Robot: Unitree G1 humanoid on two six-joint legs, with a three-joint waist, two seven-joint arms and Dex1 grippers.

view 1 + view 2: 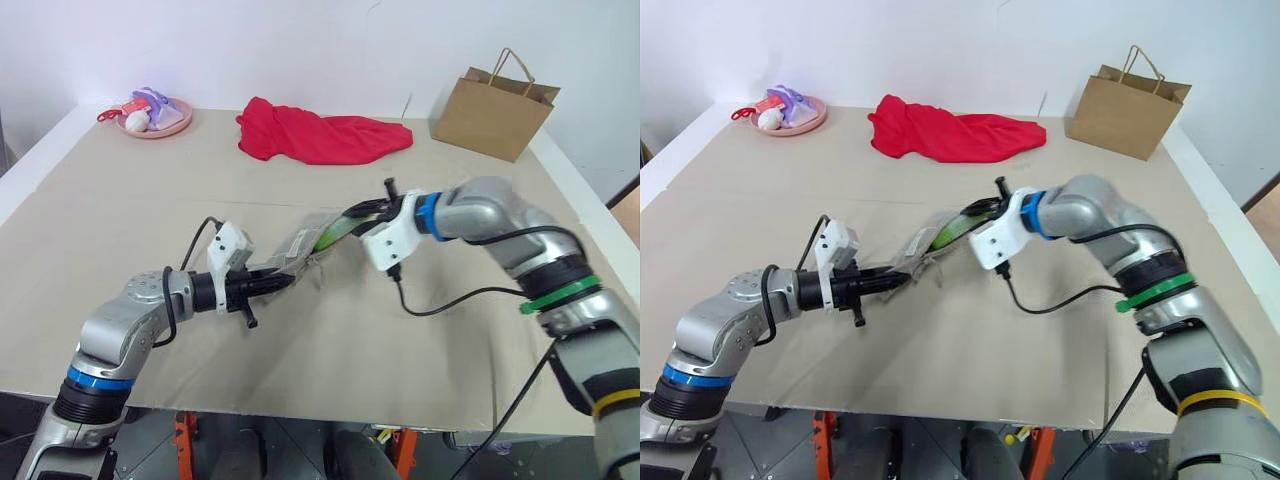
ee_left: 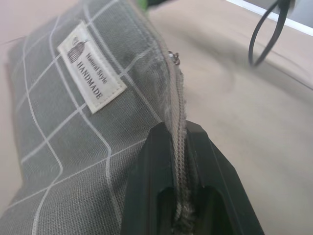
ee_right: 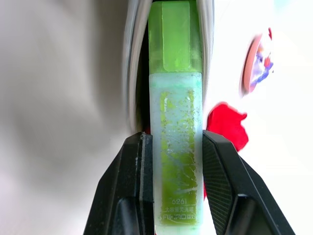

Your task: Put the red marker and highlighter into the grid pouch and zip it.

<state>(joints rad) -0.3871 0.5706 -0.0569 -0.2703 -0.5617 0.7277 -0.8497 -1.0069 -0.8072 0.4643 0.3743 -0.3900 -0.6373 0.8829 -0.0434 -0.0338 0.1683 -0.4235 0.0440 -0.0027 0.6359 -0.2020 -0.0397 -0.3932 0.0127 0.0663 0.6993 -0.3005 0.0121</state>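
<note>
Now mid-frame: left gripper [image 2: 180, 147] clamped on grid pouch [image 1: 300, 243] zipper edge, right gripper [image 3: 172, 147] pinching highlighter [image 3: 175, 142] at mouth. Risk: cap snagging zipper teeth, pouch buckling.

Grid pouch [image 2: 73, 147]: grey-green fabric crossed by a white grid; small white label with dark lettering; zipper edge pale grey. Highlighter [image 3: 175, 122] at the pouch's mouth: light green body, cap a brighter translucent green. Behind the pouch, cloth [image 1: 320, 135]: plain red. Paper bag [image 1: 493, 110] beyond the pouch, past the cloth's end: plain brown. Plate [image 1: 170, 124] at the cloth's other end: pink, carrying purple, red and white items. Table [image 1: 330, 350] under the pouch: uniform beige.
</note>
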